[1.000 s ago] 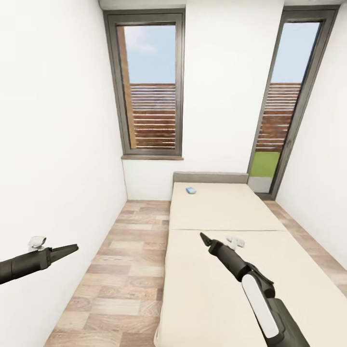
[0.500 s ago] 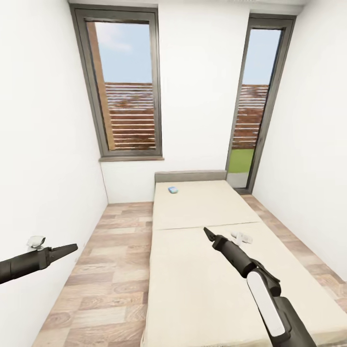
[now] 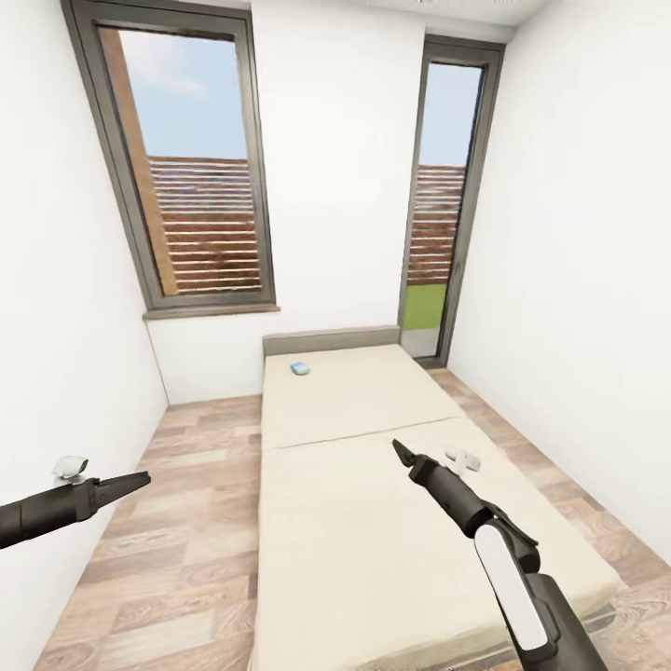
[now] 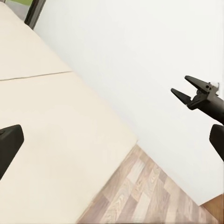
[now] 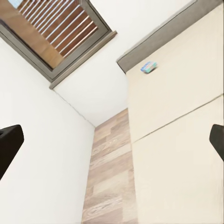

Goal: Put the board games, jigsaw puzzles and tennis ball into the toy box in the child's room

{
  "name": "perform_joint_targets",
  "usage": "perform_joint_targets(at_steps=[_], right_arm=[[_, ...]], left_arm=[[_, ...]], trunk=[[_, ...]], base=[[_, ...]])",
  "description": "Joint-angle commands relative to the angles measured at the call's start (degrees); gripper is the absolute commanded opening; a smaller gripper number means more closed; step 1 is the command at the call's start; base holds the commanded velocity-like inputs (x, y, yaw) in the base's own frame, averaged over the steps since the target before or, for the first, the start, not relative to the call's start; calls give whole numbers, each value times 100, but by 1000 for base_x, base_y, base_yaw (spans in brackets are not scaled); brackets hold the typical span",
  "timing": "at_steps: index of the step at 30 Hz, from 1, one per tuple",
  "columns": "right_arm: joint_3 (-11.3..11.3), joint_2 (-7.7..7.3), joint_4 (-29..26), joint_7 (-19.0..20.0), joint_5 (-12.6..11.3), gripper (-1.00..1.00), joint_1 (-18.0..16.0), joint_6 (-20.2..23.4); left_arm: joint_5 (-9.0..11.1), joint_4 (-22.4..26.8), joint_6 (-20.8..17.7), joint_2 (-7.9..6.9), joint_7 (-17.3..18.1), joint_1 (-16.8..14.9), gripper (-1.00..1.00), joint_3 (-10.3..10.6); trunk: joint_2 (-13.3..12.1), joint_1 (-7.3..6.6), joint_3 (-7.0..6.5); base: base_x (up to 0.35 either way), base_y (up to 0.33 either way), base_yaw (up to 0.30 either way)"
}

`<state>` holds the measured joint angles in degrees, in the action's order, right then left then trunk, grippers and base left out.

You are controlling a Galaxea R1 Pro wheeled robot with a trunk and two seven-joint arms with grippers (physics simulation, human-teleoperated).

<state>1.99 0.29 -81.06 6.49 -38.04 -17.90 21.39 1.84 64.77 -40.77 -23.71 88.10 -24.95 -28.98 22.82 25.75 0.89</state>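
Observation:
The cream bed point(image 3: 373, 550) runs from the grey headboard toward me. A small blue board game point(image 3: 299, 368) lies near the headboard, also visible in the right wrist view point(image 5: 148, 67). The small white thing point(image 3: 463, 458) by my right gripper point(image 3: 399, 453) is part of my arm, its wrist camera. That gripper hovers open over the middle of the bed, its fingers point(image 4: 185, 95) spread in the left wrist view. My left gripper point(image 3: 140, 481) hangs open over the floor left of the bed. The table, toy box, jigsaw puzzles and tennis ball are out of view.
A white wall point(image 3: 56, 373) stands close on the left and another on the right. Wood floor point(image 3: 186, 522) runs as a strip on each side of the bed. A window point(image 3: 191, 205) and a tall glass door point(image 3: 438, 242) are in the far wall.
The whole picture has shifted: the camera has swung right, so the bed and windows sit further left. Both arms hold the same pose in the picture.

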Motion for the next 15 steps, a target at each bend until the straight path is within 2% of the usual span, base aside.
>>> perform_joint_targets(at_steps=[1, 8, 11, 15], right_arm=[[-4, 4, -3, 4, -27, 100, -5, 24], [3, 15, -6, -13, -21, 100, -3, -7], [9, 22, -6, -19, -15, 100, -3, -10], [18, 28, -7, -23, -17, 100, -3, -12]], left_arm=[[0, 0, -61, -2, 20, -1, 100, -2], [0, 0, -58, 0, 18, -1, 100, -2], [-2, 0, -59, -6, 24, -1, 100, -2], [-7, 0, -62, -5, 17, -1, 100, -3]], trunk=[[10, 3, 9], [10, 3, 9], [10, 3, 9], [10, 3, 10]], base=[[0, 125, -280], [0, 82, -272], [0, 38, -128], [0, 166, -46]])
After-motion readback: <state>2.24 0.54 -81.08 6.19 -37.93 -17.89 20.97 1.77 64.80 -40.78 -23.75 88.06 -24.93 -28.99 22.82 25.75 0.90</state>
